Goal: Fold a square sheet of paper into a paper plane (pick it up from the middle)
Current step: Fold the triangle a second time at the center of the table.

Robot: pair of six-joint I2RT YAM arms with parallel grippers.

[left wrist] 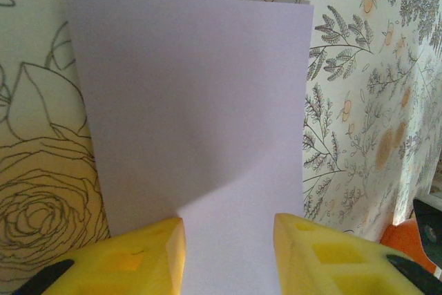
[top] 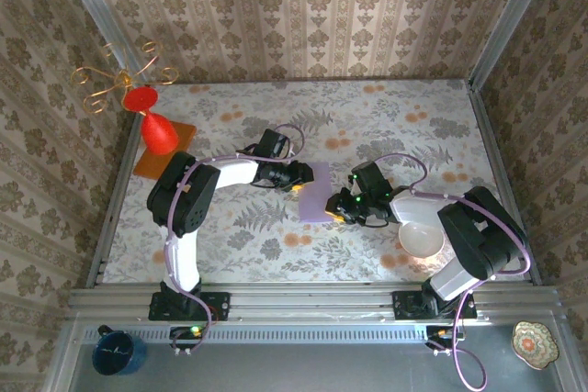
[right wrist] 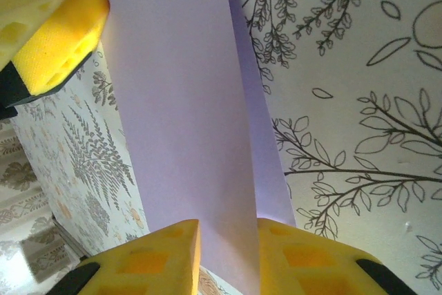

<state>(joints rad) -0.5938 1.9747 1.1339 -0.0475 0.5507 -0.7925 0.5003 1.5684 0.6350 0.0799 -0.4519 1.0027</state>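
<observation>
The paper (top: 315,192) lies near the middle of the tabletop (top: 413,126) as a narrow strip, with two layers showing along one long side in my right wrist view. My left claw (top: 301,179) sits at its left edge and my right claw (top: 338,210) at its lower right edge, both released: the yellow fingers (left wrist: 138,253) of each stand apart with the paper running between them, clenched on nothing. A bowl (top: 421,239) sits by my right arm, well apart from the vase (top: 156,130) on the mat (top: 184,133) at far left.
</observation>
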